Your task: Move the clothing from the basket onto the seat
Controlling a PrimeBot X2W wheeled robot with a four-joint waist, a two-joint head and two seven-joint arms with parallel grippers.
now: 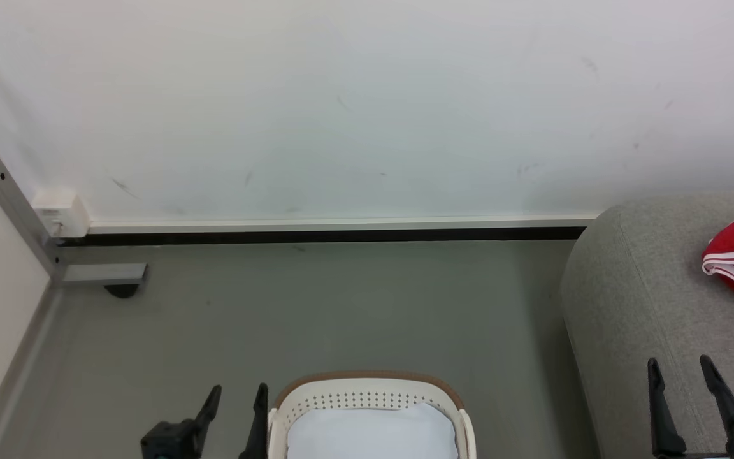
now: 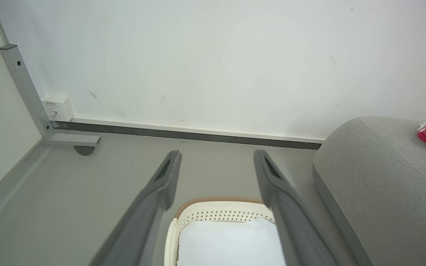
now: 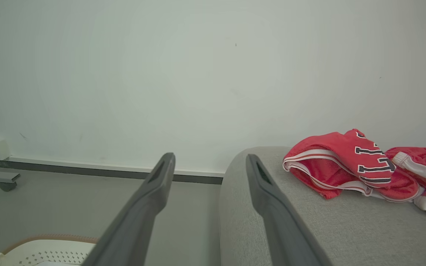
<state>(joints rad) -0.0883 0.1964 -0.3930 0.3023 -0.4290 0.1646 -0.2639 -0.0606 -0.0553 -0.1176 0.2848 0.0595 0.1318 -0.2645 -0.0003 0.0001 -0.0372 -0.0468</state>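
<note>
Seemingly finished: the jersey (image 3: 350,162) lies crumpled on the sofa (image 1: 634,299).
The basket (image 1: 367,398) holds a white pad (image 1: 370,433), no red cloth visible; left claw (image 1: 239,390) and right claw (image 1: 678,363) both hang open, empty.

I count one red jersey (image 3: 346,155), one basket (image 1: 367,400), one white pad (image 1: 370,437) inside it, one grey sofa (image 1: 634,299) and two grippers: the left gripper (image 1: 239,387) and the right gripper (image 1: 678,360).
</note>
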